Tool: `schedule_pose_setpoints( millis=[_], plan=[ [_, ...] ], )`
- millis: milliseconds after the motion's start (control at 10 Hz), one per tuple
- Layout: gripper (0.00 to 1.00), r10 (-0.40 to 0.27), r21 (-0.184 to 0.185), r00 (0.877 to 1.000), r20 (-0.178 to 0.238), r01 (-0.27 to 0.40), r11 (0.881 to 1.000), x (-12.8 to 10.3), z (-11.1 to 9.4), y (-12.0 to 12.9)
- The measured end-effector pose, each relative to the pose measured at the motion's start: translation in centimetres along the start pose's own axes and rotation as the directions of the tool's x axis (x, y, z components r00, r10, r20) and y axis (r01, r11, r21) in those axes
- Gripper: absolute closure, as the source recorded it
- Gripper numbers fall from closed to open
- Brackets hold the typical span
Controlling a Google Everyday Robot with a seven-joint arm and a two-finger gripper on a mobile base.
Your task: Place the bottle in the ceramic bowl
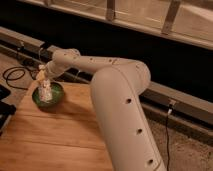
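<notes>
Closest to me, the big white arm (120, 105) fills the right side of the view, its thick upper segment rising off the right part of the wooden desk (55, 137) and showing a row of small dark holes down its side. The desk top is pale butcher-block wood, its planks running toward the left edge.

From the elbow the arm bends and reaches leftward across the far part of the desk, narrowing toward the wrist. At its end the gripper (44, 80) hangs over the far left corner, pointing down into the ceramic bowl (48, 94). I cannot tell from here how its fingers are set.

The ceramic bowl sits on the desk close to the far left corner, glossy green with a darker rim. The bottle (45, 90) stands upright inside it, pale and slim, its top right up at the gripper and its lower end down within the bowl's rim. Whether the gripper is actually touching the bottle I cannot make out.

Off the left edge of the desk, a black cable (14, 77) loops across the floor. Something dark (5, 107) juts in at the left edge lower down. Beyond the desk a grey rail (185, 102) runs along the floor, and behind that is a dark wall under a bright ledge (150, 17).
</notes>
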Motion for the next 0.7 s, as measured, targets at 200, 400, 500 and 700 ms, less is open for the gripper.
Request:
schedule_pose_setpoints(
  millis=[200, 400, 500, 700],
  plan=[
    [1.0, -0.016, -0.044, 0.999, -0.033, 0.015, 0.999, -0.4, 1.7, -0.3],
    [0.85, -0.025, -0.072, 0.999, -0.046, 0.022, 0.997, -0.6, 2.5, 0.0],
    [0.75, -0.025, -0.072, 0.999, -0.045, 0.022, 0.997, -0.6, 2.5, 0.0],
    [0.57, -0.023, -0.07, 0.999, -0.044, 0.02, 0.997, -0.6, 2.4, -0.2]
  ],
)
